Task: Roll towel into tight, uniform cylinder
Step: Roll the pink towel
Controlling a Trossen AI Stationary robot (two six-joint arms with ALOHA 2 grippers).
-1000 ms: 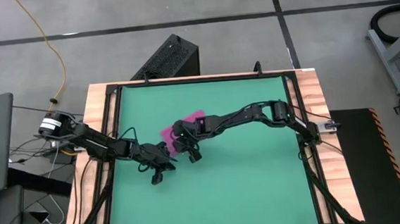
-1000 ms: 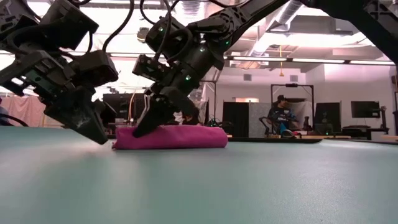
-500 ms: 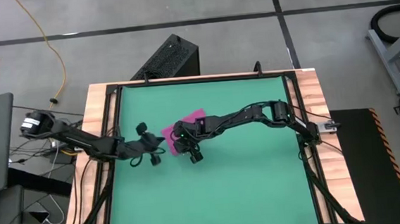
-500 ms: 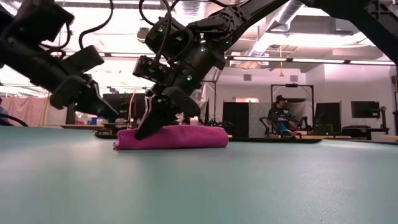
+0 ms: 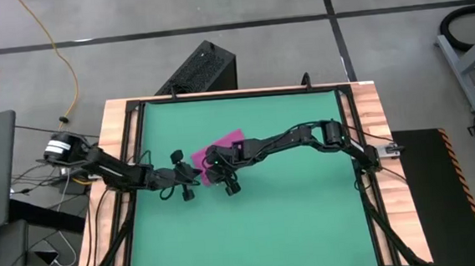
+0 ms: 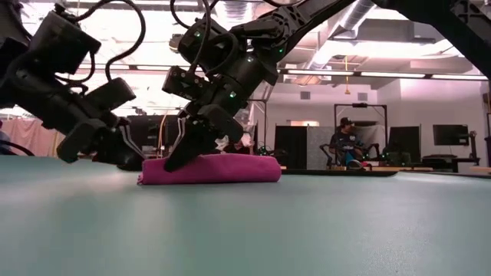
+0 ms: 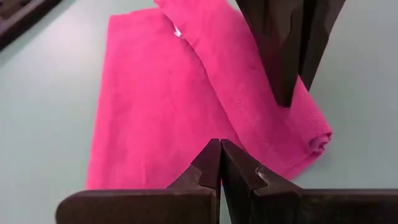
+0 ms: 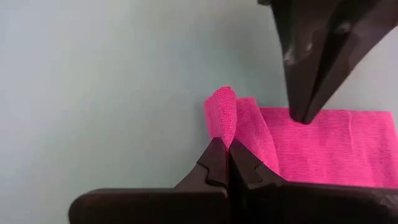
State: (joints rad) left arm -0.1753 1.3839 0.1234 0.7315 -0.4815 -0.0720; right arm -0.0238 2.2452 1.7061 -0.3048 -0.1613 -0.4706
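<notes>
The magenta towel (image 5: 226, 146) lies on the green mat (image 5: 294, 221), left of the middle. One part is spread flat (image 7: 149, 106); the other is a roll (image 7: 261, 106) along one side. My right gripper (image 8: 227, 148) is shut, with its tips on the roll near the end. My left gripper (image 7: 221, 146) is shut and points low at the flat part beside the roll. In the low view my left gripper (image 6: 126, 157) sits just off the towel's end (image 6: 146, 175). My right gripper presses its shut fingertips (image 6: 173, 161) on the rolled edge near its end (image 8: 221, 115), slanting down from the table's right side. The towel stays on the mat beneath them. My left gripper has its shut tips over the flat part (image 7: 205, 134); I cannot tell whether they touch.
A black frame (image 5: 122, 158) borders the mat, with open green surface on the near and right sides. A black box (image 5: 204, 68) stands on the floor beyond the far edge. In the low view a person (image 6: 345, 142) sits far back in the room.
My left gripper has left its spot on the mat near the towel's near side. It rose and swung toward the table's left and far edges while rolling, then came down low again beside the towel's end. My right gripper and the towel have kept still.
</notes>
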